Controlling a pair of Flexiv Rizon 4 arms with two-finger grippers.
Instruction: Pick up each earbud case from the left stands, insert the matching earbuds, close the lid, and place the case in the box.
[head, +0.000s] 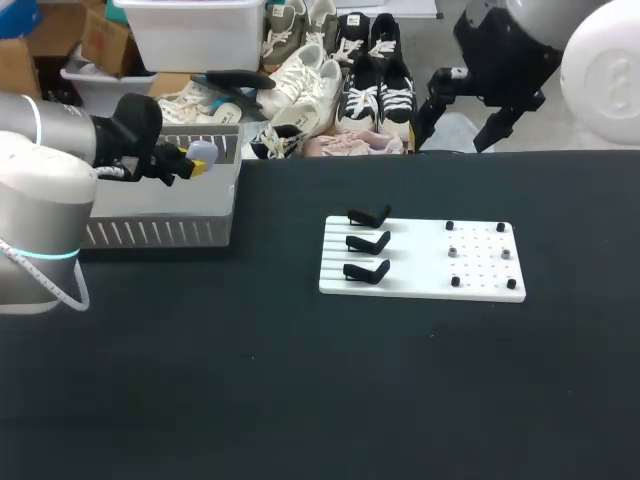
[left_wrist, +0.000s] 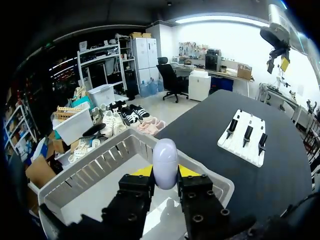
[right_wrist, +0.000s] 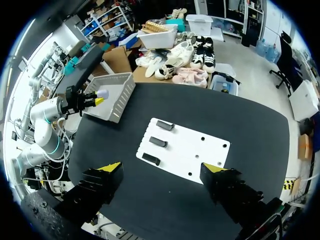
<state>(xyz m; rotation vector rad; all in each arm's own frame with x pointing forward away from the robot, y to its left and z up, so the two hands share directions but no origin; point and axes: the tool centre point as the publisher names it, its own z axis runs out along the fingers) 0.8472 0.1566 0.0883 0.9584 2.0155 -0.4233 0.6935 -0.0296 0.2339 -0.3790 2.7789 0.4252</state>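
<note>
Earbud case (left_wrist: 165, 159), pale lilac, sits upright, clamped between the fingers (left_wrist: 189, 171) of the left gripper (left_wrist: 165, 173) above the grey box (left_wrist: 100, 170). On the right gripper (right_wrist: 162, 169) the fingers stand wide apart, high above the surface (right_wrist: 245, 125).

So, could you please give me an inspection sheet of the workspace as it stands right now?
Surface: black table, no spills seen.
Job's things: white board with three black stands, all empty; grey slatted box at the table's far left; pale earbud case, lid closed, held over the box.
Clutter: nothing seen.
Grippers: left gripper shut on the earbud case; right gripper open, raised high, nothing between its fingers.
Cables: a white cable loops beside the left arm.
Surroundings: nothing seen reaching over the table.
</note>
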